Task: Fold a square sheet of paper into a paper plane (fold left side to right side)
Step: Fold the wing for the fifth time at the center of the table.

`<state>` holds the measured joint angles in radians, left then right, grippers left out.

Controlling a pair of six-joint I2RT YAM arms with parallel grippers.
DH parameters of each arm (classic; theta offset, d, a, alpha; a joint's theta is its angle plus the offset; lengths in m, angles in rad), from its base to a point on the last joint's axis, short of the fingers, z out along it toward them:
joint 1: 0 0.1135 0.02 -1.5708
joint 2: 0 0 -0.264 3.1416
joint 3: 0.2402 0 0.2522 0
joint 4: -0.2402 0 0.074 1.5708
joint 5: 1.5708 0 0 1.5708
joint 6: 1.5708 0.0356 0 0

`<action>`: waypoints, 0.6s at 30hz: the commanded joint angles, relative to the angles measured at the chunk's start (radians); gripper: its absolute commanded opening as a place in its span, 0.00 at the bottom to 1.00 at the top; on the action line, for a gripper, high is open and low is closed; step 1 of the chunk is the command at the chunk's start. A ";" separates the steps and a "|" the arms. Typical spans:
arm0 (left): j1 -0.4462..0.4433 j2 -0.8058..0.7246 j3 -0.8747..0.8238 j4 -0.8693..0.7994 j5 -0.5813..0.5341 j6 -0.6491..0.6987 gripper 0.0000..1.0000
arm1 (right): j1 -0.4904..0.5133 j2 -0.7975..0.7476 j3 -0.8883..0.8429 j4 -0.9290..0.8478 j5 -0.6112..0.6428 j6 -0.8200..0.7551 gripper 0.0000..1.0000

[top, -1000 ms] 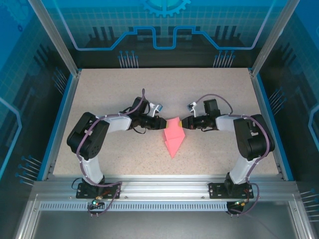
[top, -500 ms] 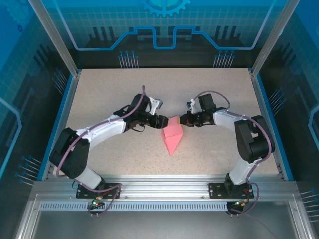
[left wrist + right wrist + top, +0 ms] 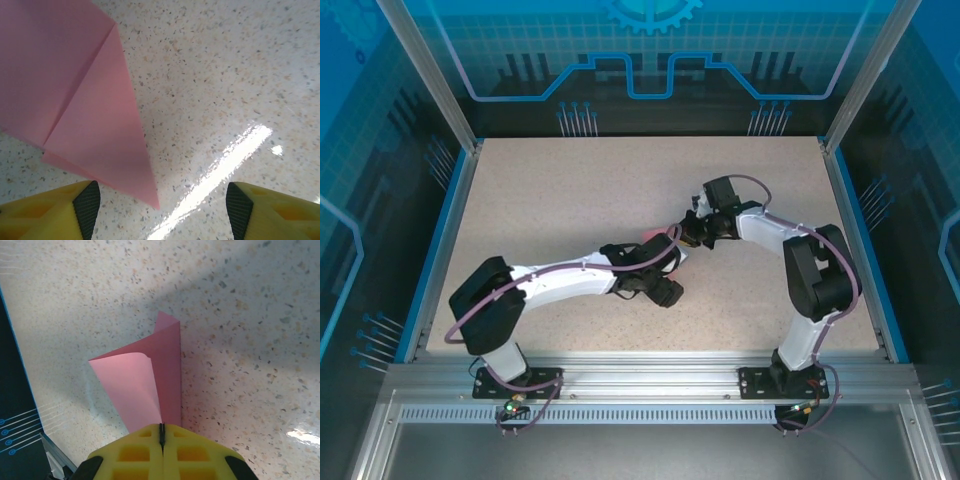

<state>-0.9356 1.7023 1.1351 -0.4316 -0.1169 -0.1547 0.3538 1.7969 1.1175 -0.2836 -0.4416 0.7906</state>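
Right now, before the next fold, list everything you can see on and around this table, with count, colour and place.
folded salmon-pink paper sheet: one, pink, mid-table between the arms, folded to a sharp point, one flap curling up.
speckled beige tabletop: one, beige, under everything.
blue table border: one, blue, along the tabletop's sides.
silver aluminium rail: one, silver, near edge, carrying both arm bases.
clear panels with blue graphics: several, blue, back and sides.
left arm: one, white and black, stretched across over the paper.
right arm: one, black and white, right side.
left jaws: one pair, yellow fingers, open, paper's tip between them.
right jaws: one pair, yellow fingers, shut on the paper's edge.
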 commanded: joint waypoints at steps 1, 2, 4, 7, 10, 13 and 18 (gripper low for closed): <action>-0.006 0.056 0.051 -0.035 -0.070 -0.012 0.71 | 0.022 0.023 0.030 -0.034 0.021 0.041 0.00; -0.006 0.075 0.060 -0.036 -0.074 -0.017 0.71 | 0.024 0.025 0.028 -0.031 0.022 0.044 0.00; -0.008 0.108 0.083 -0.048 -0.091 -0.025 0.71 | 0.027 0.027 0.028 -0.030 0.023 0.048 0.00; -0.013 0.148 0.114 -0.071 -0.137 -0.029 0.69 | 0.030 0.030 0.028 -0.032 0.026 0.048 0.00; -0.014 0.170 0.123 -0.080 -0.150 -0.035 0.68 | 0.031 0.034 0.028 -0.034 0.030 0.047 0.00; -0.014 0.182 0.123 -0.085 -0.153 -0.042 0.64 | 0.032 0.038 0.030 -0.035 0.027 0.044 0.00; -0.014 0.192 0.123 -0.093 -0.173 -0.046 0.58 | 0.033 0.042 0.027 -0.040 0.034 0.041 0.00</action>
<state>-0.9401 1.8816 1.2285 -0.4919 -0.2584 -0.1848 0.3733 1.8256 1.1206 -0.2977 -0.4179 0.8234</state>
